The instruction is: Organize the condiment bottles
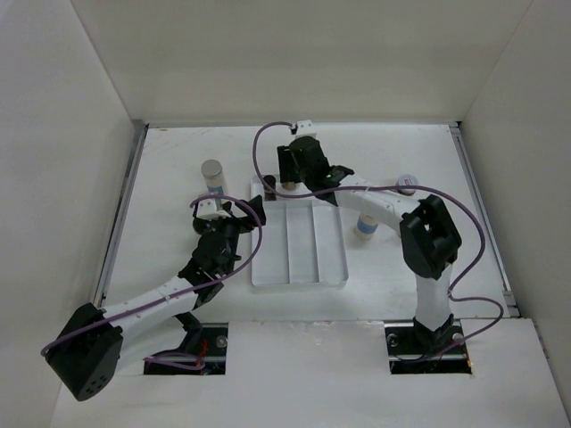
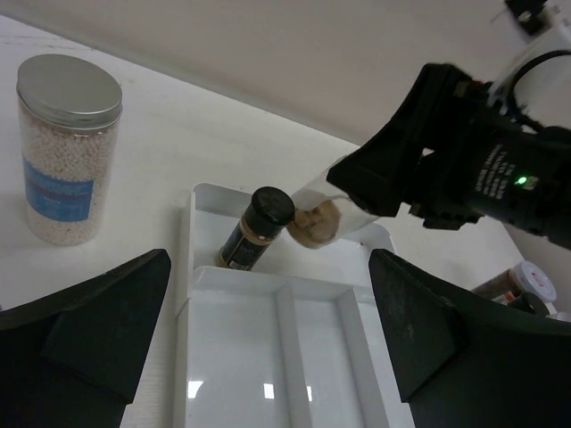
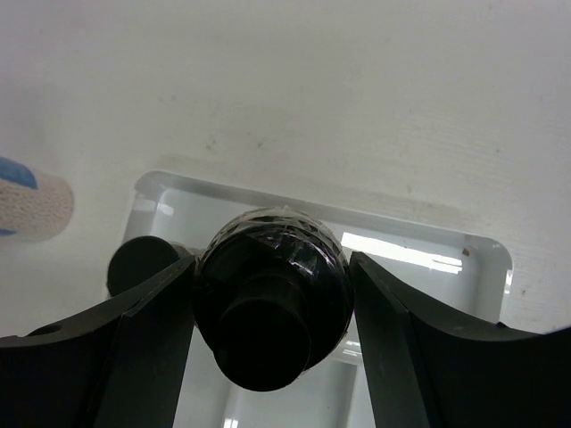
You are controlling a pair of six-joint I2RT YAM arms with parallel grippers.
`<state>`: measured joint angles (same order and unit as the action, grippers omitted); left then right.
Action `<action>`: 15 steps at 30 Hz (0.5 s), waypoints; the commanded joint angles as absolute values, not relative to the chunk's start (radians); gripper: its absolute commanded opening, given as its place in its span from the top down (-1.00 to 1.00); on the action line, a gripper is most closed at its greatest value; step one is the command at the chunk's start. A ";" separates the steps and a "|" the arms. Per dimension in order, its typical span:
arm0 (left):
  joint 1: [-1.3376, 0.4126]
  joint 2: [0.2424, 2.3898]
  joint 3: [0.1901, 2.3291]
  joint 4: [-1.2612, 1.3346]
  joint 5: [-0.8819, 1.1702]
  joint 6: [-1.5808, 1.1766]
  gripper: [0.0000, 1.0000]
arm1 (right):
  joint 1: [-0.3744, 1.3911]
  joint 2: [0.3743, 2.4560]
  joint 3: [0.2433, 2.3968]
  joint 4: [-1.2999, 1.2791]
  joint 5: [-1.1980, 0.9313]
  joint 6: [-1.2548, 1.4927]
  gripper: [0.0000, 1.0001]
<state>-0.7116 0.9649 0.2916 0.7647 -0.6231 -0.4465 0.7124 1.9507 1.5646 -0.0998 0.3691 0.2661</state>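
Observation:
My right gripper (image 1: 296,175) is shut on a clear bottle with a black cap (image 3: 270,303), held tilted over the far compartment of the white tray (image 1: 332,267). Its tan base shows in the left wrist view (image 2: 312,225). A dark brown bottle with a black cap (image 2: 253,228) stands in that compartment's left end, right beside the held one (image 3: 138,264). My left gripper (image 1: 253,212) is open and empty above the tray's left edge, toward its far end. A pale bottle with a silver cap (image 1: 212,176) stands left of the tray (image 2: 67,147).
A pale bottle with a blue label (image 1: 366,225) stands right of the tray, partly behind the right arm. A bottle with a light cap (image 1: 407,183) stands farther back right. White walls enclose the table on three sides.

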 commanded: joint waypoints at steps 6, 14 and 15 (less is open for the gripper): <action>-0.705 0.966 0.281 0.811 -0.629 -0.462 -0.92 | 0.716 1.966 1.563 -0.038 0.380 0.324 -0.08; -0.708 0.965 0.284 0.811 -0.624 -0.463 -0.93 | 0.716 2.006 1.536 -0.046 0.385 0.341 -0.31; -0.708 0.963 0.284 0.811 -0.624 -0.463 -0.93 | 0.716 2.006 1.531 -0.046 0.390 0.342 -0.34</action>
<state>-0.7116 0.9737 0.2913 0.7673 -0.6235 -0.4534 0.7132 2.0056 1.5364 -0.1043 0.3698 0.3214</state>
